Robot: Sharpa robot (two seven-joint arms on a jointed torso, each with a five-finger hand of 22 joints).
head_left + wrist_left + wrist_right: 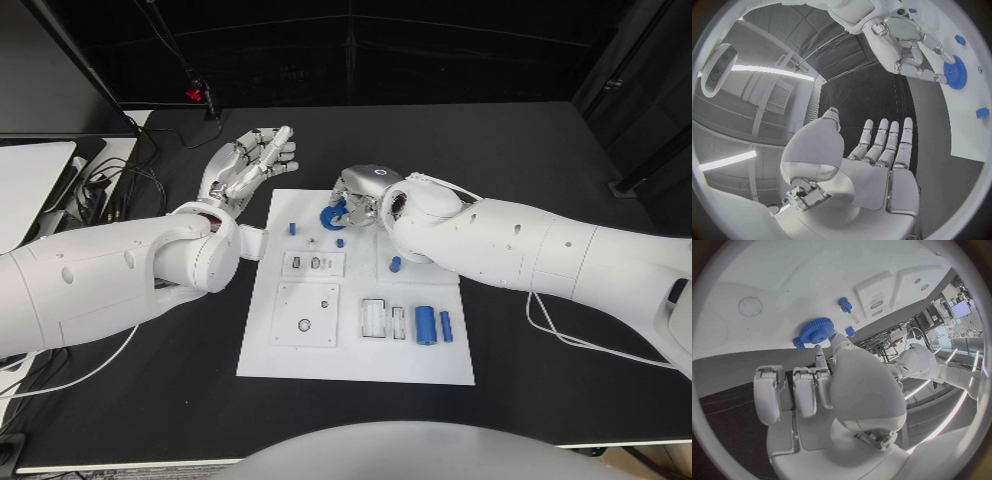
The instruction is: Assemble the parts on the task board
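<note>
Looking down, I see my right hand at the far edge of the white board, fingertips on the blue gear, seemingly to seat it. My left hand hovers beside the board, flat and empty, leaving room.

My left hand flat and spread, right hand touching my blue gear on the board, black surface between
</note>
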